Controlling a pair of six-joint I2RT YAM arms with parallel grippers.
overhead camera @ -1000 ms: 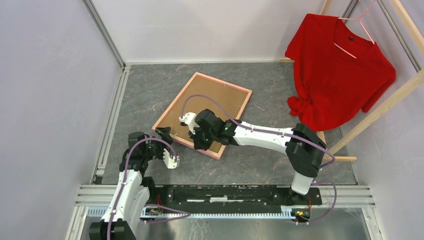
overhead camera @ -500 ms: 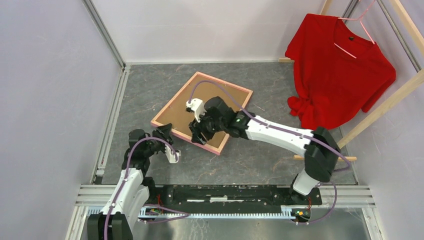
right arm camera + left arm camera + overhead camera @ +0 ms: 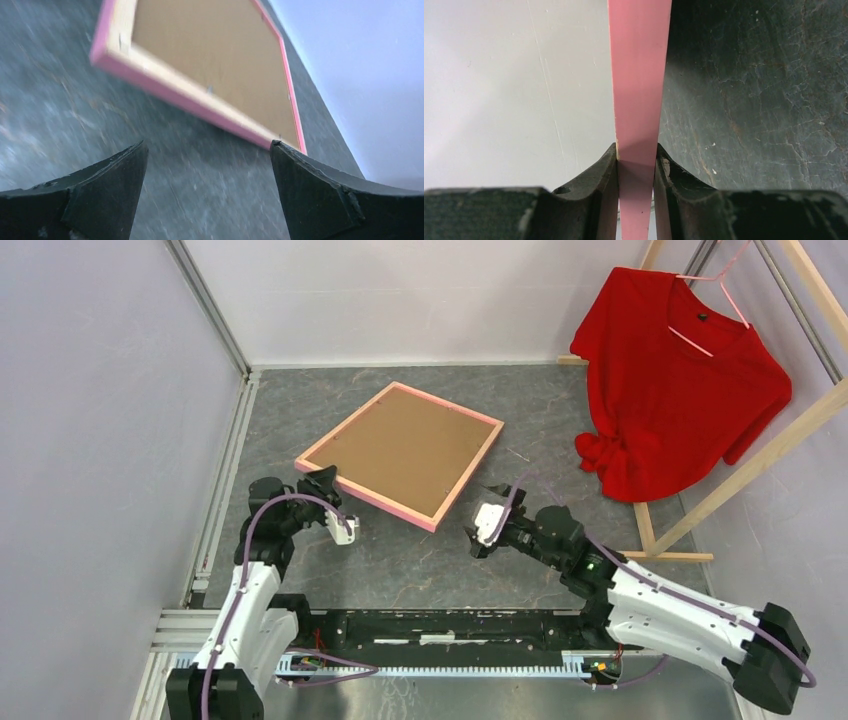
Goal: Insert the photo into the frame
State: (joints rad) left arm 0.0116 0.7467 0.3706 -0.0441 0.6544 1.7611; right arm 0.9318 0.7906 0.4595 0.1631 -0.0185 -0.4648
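Grey table (image 3: pixel 560 410) has the frame (image 3: pixel 405 450) lying back-up, left gripper (image 3: pixel 636 156) pinching its pink edge. Right gripper (image 3: pixel 209 150) hangs low nearby, jaws wide, empty.

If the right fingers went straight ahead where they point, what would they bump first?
Probably the frame: its pink near side lies straight ahead between the open right fingers, though depth is unclear.

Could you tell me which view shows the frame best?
The top external view: the whole frame is visible, brown back up. The left wrist shows only its pink edge between the fingers; the right wrist, a blurred part.
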